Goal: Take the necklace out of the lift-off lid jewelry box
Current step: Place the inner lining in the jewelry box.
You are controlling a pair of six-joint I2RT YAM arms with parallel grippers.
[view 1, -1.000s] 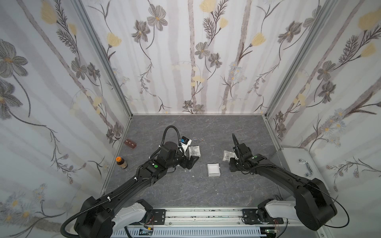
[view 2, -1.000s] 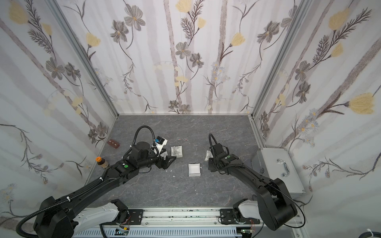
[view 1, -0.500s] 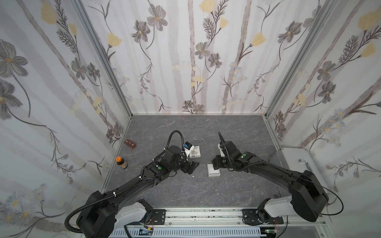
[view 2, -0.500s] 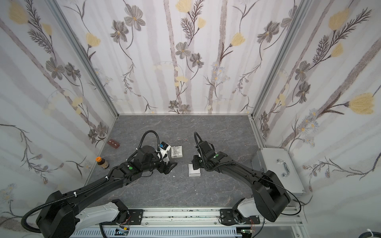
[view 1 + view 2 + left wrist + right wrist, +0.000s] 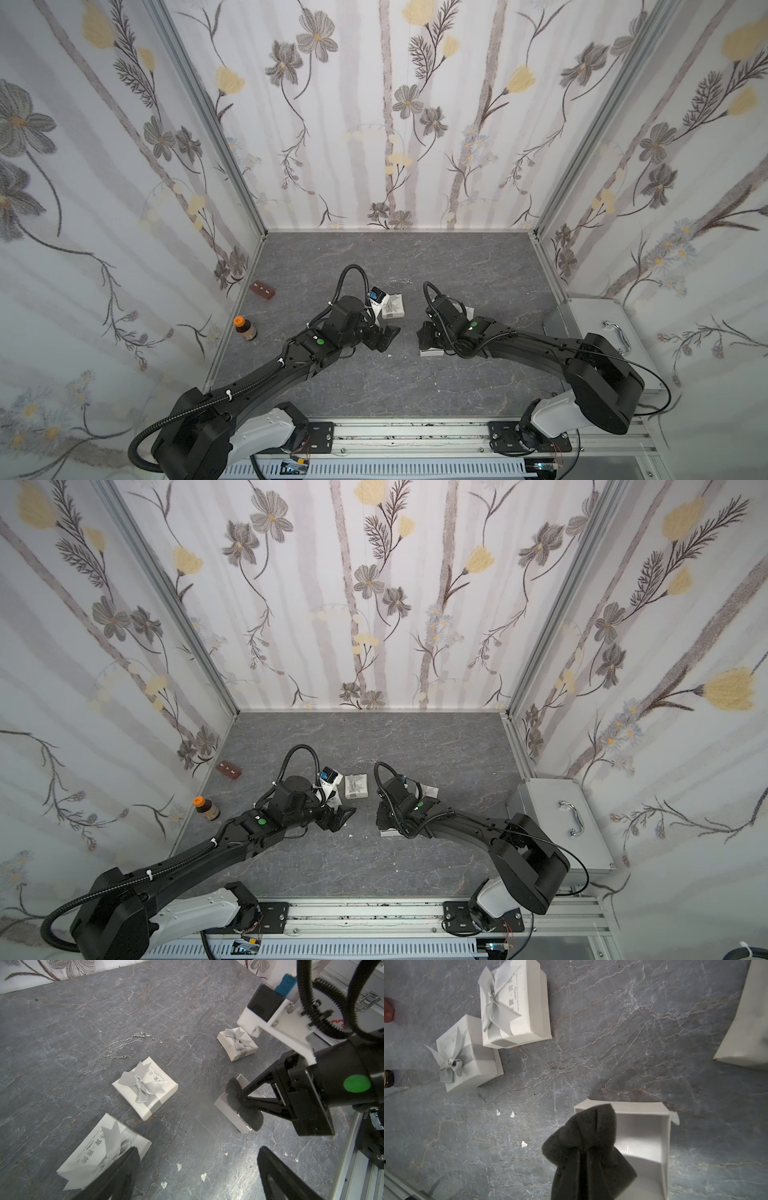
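A thin silver necklace [image 5: 128,1045] lies loose on the grey table, behind the boxes; it shows faintly in a top view [image 5: 401,281]. The jewelry box's open white base [image 5: 643,1136] stands in the middle of the table [image 5: 430,352], lid off. My right gripper [image 5: 586,1159] is shut on a folded black foam pad [image 5: 233,1088], held just over the base's corner; the pad hides the fingertips. My left gripper [image 5: 199,1176] hangs open over bare table left of the base [image 5: 384,334], nothing between its fingers.
White boxes with grey bows sit nearby: one [image 5: 145,1088] mid-table, one [image 5: 238,1043] behind the right arm, one [image 5: 104,1147] beside a left finger. A brown block [image 5: 262,290] and an orange-capped bottle [image 5: 245,328] stand at the left wall. A metal case [image 5: 594,332] lies at the right.
My right arm swung left from the back-right box to the open base and now holds the black foam pad. My left gripper moved only slightly towards the table's front, still open.
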